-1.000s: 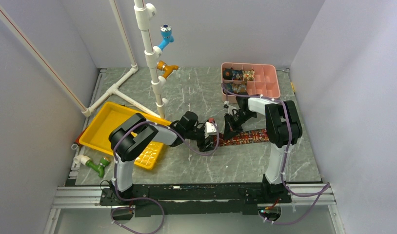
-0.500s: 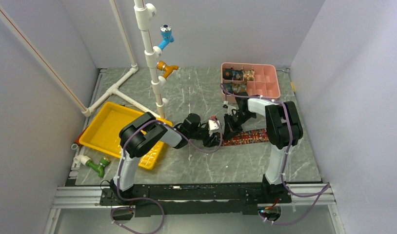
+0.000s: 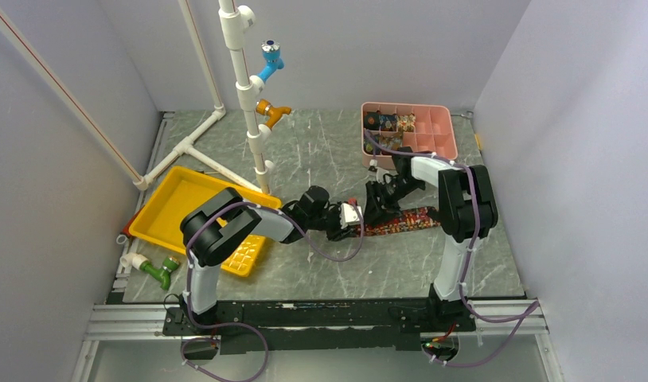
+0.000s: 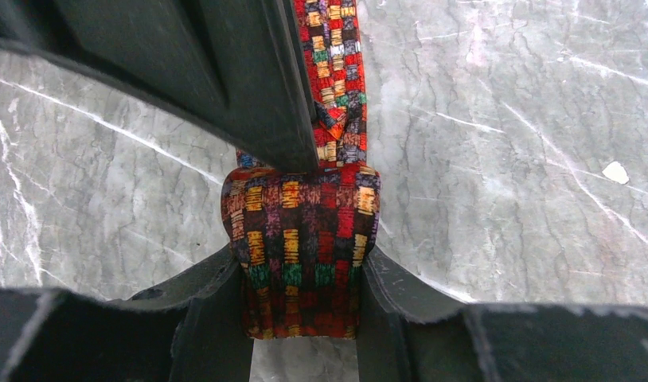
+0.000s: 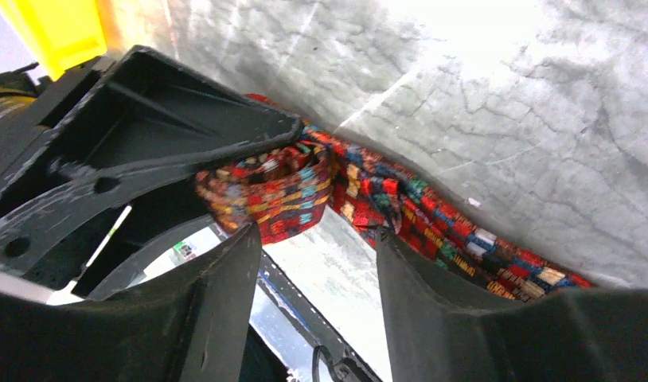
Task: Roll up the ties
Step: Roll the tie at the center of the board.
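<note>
A tie with red, dark and gold checks lies on the grey marble table, its flat strip (image 3: 404,220) running right from the grippers. Its left end is wound into a small roll (image 4: 301,239). My left gripper (image 4: 302,290) is shut on that roll, one finger on each side. The loose strip (image 4: 337,64) leads away from the roll. My right gripper (image 5: 321,270) stands open just beside the roll (image 5: 265,191), with nothing between its fingers; one fingertip sits over the strip (image 5: 456,239). In the top view the left gripper (image 3: 354,216) and right gripper (image 3: 375,208) are close together.
A pink divided box (image 3: 432,143) at the back right holds several rolled ties (image 3: 391,122). A yellow tray (image 3: 169,211) lies at the left beside the left arm. A white pipe stand (image 3: 245,87) with blue and orange fittings rises at the back.
My right gripper has opened and let go of the roll. My left gripper has closed on the roll and shifted slightly right.
</note>
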Controlling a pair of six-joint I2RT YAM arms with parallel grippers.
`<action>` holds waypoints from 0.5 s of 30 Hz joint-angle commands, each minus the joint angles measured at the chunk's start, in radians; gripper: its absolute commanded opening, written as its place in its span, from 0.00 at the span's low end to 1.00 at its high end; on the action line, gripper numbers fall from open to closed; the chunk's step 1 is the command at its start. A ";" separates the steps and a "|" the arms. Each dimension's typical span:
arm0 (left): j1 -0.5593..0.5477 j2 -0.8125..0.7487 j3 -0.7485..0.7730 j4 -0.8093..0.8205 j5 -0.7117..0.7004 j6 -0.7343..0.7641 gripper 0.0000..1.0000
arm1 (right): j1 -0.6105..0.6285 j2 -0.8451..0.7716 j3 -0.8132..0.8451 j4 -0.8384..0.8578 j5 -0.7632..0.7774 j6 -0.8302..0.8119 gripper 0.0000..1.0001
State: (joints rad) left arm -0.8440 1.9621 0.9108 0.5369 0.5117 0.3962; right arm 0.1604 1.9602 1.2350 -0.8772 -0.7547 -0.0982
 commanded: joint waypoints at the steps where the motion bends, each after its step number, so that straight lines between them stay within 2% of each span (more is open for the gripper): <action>1: 0.000 0.040 0.010 -0.326 -0.103 0.044 0.22 | 0.004 -0.069 -0.001 -0.015 -0.154 -0.008 0.59; 3: -0.001 0.046 0.024 -0.345 -0.098 0.044 0.24 | 0.022 -0.043 0.006 -0.009 -0.180 0.013 0.59; 7: -0.002 0.058 0.050 -0.373 -0.097 0.041 0.25 | 0.034 0.006 0.011 0.023 -0.168 0.023 0.45; 9: -0.002 0.060 0.054 -0.380 -0.093 0.040 0.25 | 0.038 0.027 0.016 0.014 -0.124 -0.002 0.30; 11: -0.002 0.057 0.052 -0.380 -0.086 0.037 0.27 | 0.037 0.050 0.019 0.005 -0.056 -0.026 0.07; 12: -0.002 0.057 0.052 -0.381 -0.082 0.032 0.29 | 0.034 0.061 0.024 0.000 -0.023 -0.038 0.00; 15: 0.000 0.058 0.057 -0.375 -0.055 0.012 0.43 | 0.026 0.084 0.036 0.001 0.073 -0.066 0.00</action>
State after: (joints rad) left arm -0.8494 1.9606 0.9974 0.3569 0.5022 0.4038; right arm 0.1970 1.9957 1.2507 -0.8967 -0.8818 -0.0875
